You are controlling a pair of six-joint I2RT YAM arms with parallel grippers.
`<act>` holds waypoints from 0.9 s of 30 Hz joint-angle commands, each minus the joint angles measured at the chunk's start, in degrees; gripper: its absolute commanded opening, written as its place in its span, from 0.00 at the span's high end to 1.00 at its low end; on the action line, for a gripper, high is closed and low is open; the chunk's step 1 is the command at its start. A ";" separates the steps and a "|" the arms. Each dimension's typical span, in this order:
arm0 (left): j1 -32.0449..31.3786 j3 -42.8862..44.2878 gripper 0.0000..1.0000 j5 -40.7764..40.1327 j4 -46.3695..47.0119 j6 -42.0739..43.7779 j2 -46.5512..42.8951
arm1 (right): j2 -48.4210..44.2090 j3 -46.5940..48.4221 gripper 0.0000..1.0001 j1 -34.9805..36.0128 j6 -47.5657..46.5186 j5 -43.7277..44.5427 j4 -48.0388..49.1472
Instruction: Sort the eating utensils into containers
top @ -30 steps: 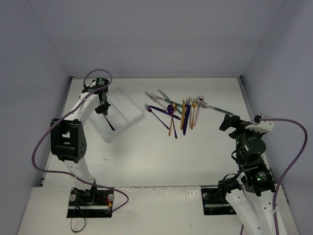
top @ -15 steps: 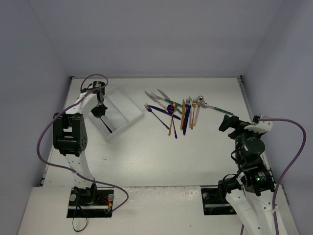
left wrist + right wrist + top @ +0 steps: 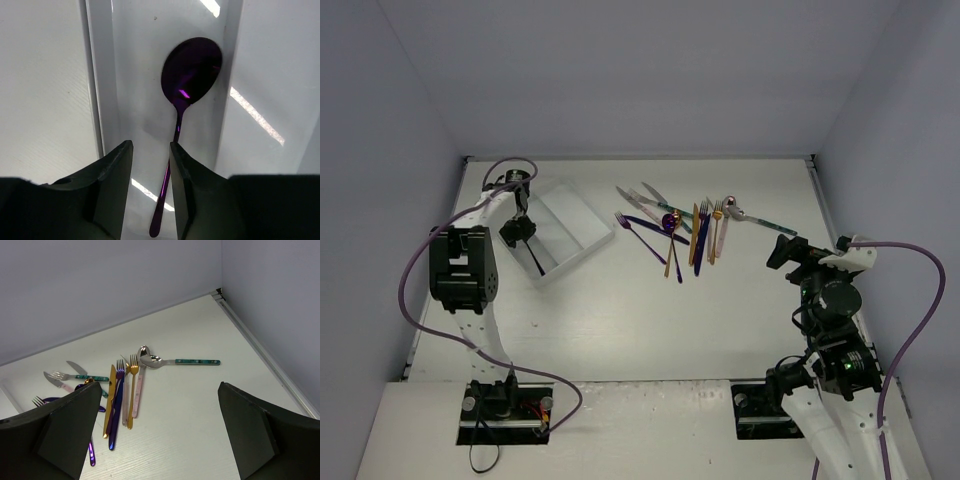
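Pale grey-blue walls (image 3: pixel 640 80) enclose the white tabletop (image 3: pixel 620 320) on its left, far and right sides, and a thin metal strip (image 3: pixel 260 352) is fitted along the right edge where wall and tabletop meet. The white cutlery tray (image 3: pixel 576 226) is set at an angle near the far left corner. One purple spoon (image 3: pixel 191 67) is laid flat in the tray compartment nearest the left edge. The left tool (image 3: pixel 150 147) is held low over that compartment with its jaws slightly apart. The spoon handle is seen running between them, close to one finger, and no clamping on it is visible.

The remaining eating utensils (image 3: pixel 685 232) are gathered in a loose overlapping cluster by the middle of the far edge. A teal-handled spoon (image 3: pixel 175 361) is extended from the cluster toward the right edge. The right tool (image 3: pixel 160 387) is positioned above the right side of the tabletop, jaws spread wide, with nothing between them.
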 commanded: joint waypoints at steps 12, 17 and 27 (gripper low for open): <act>-23.25 -1.32 0.29 -0.52 6.12 -3.28 -19.30 | 2.05 0.49 0.00 0.42 -0.45 0.18 4.87; -33.86 2.89 0.33 -1.78 8.86 -6.99 -14.70 | 2.01 0.34 0.00 0.50 -0.36 -0.65 5.05; -43.73 19.61 0.57 -1.32 8.48 -8.83 4.67 | 1.59 0.05 0.00 0.59 -0.09 -1.15 5.22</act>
